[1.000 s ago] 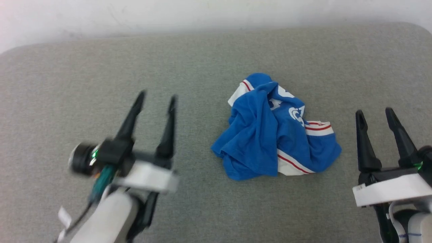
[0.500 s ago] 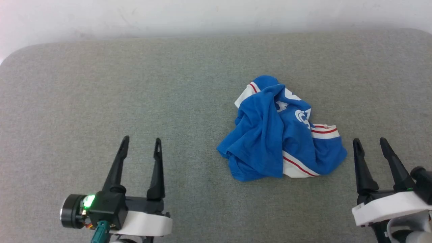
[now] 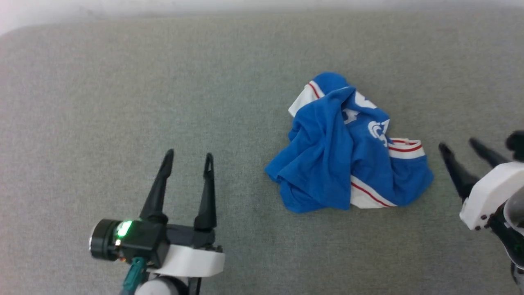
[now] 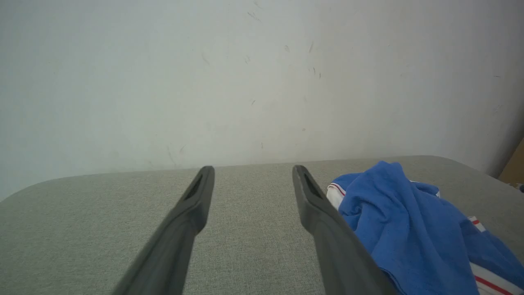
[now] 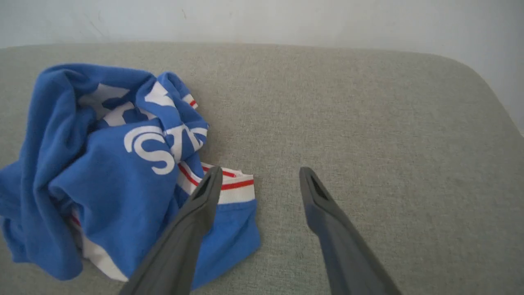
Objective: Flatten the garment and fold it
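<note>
- Lying bunched in a heap right of centre on grey worktop [image 3: 123, 82], garment [image 3: 348, 151] isn't flattened yet.
- Left end effector [image 3: 189, 155]: fingers wide apart, empty, well apart from cloth.
- Right end effector [image 3: 457, 144]: also wide & empty, just beside red-striped white band, prob. lining up an edge grab.

The shirt [image 3: 327, 164] lies crumpled in a heap right of centre on the grey padded surface [image 3: 123, 82]. It is blue with white bands, red stripes and partly visible white lettering. The left gripper [image 3: 189, 155] stands at lower left, fingers spread and empty, well apart from the shirt. The right gripper [image 3: 457, 144] enters at the right edge, fingers parted, just beside the shirt with a gap between.
</note>
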